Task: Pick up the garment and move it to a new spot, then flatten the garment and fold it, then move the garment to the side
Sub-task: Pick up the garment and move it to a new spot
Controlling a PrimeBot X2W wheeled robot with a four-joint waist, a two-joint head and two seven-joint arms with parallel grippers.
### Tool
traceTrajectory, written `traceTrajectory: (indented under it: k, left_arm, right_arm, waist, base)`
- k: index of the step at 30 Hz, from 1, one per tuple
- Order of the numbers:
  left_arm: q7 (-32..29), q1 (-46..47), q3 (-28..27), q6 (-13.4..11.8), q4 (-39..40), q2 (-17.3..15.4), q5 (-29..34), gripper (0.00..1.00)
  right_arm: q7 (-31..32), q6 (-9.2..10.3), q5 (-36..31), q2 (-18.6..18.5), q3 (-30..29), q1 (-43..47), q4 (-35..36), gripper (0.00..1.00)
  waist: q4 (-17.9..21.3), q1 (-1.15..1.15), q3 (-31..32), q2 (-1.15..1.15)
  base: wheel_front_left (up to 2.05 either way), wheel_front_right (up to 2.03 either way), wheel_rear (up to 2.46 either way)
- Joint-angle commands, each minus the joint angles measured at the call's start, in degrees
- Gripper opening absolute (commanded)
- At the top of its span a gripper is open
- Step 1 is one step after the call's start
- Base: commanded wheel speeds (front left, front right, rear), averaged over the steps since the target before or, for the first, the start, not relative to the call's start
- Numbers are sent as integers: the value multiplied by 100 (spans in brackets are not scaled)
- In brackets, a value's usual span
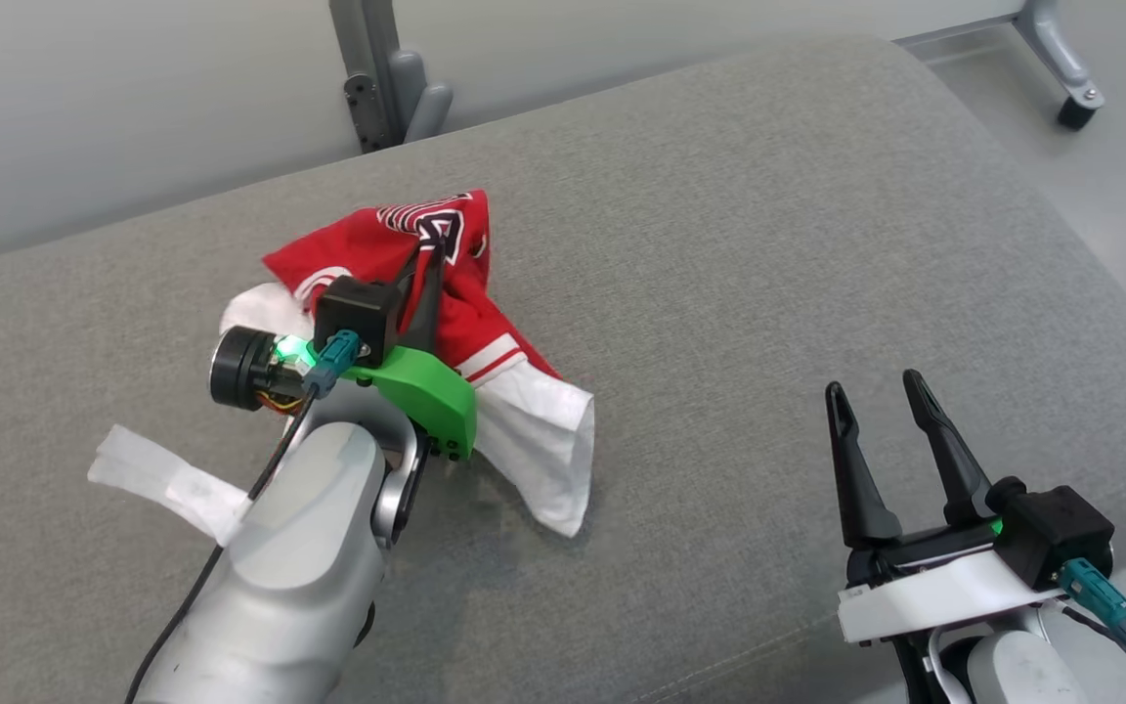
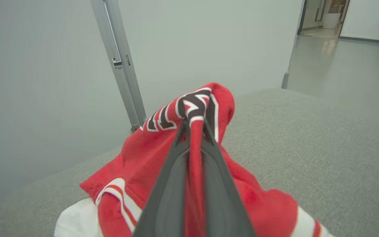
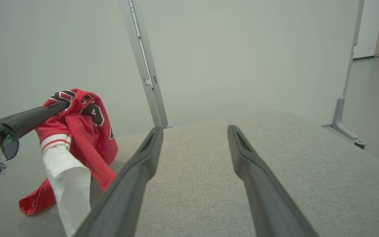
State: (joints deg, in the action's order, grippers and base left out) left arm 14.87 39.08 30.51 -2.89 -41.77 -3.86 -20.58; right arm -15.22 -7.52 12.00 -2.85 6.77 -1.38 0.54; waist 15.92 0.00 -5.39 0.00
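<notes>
Garment (image 1: 470, 323) sits left of centre in the head view, on the grey cushion (image 1: 768, 244), which spreads bare across the whole right half of the frame.

Condition: crumpled red fabric with dark lettering and a white part. Its rough long axis runs from the lettered red peak at upper left down to the white flap at lower right. In the right wrist view the peak is raised off the cushion and the rest hangs down to rest on it.

Left pincer (image 1: 436, 244): clamped on a red fold at the lettered peak. The left wrist view shows cloth pinched between the two fingers, right up to the tips. This arm is on the garment.

Right pincer (image 1: 876, 386): at lower right, well apart from the garment, fingers spread, nothing between them.

Assessment: the pick-up grip appears made. The lift falls to the left arm, and the bare cushion to the right offers a new spot.
</notes>
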Motion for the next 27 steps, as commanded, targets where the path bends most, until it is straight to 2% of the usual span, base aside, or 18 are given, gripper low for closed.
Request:
traceTrajectory:
  k: [1,7,8,9,13,18,23,27]
  left_arm:
    - [30,91,32,31,4,22,53,0]
    - [30,147,399,159,-417,83,-106,0]
    - [31,84,508,202,-485,84,-249,31]
    - [30,39,635,213,-555,89,-355,100]
    - [26,-31,1047,131,-523,85,-853,100]
    - [25,-159,1273,-133,-32,82,-1230,100]
    - [26,-551,856,-493,671,83,-1129,100]
    - [26,-1081,348,-613,1126,48,-813,100]
  right_arm:
    - [-3,6,24,-7,7,53,-6,100]
    - [-4,6,-10,-4,223,68,-49,100]
    - [-4,6,-4,-10,257,55,-59,100]
    - [-4,6,-2,-10,293,40,-66,100]
    - [-4,6,-1,-8,292,3,-68,100]
    - [-3,6,-60,-7,169,105,5,100]
    - [-4,6,-99,-8,69,192,148,100]
    - [-3,6,-41,-9,-7,152,259,100]
  waist:
    - [252,0,83,0]
    - [609,0,56,0]
    - [659,0,42,0]
    - [699,0,27,0]
    - [747,0,-7,0]
    - [430,0,161,0]
    - [-91,0,394,0]
    - [-557,0,504,0]
  base:
    - [0,0,0]
    - [0,0,0]
    - [0,0,0]
    - [0,0,0]
    - [0,0,0]
    - [0,0,0]
    - [0,0,0]
    - [0,0,0]
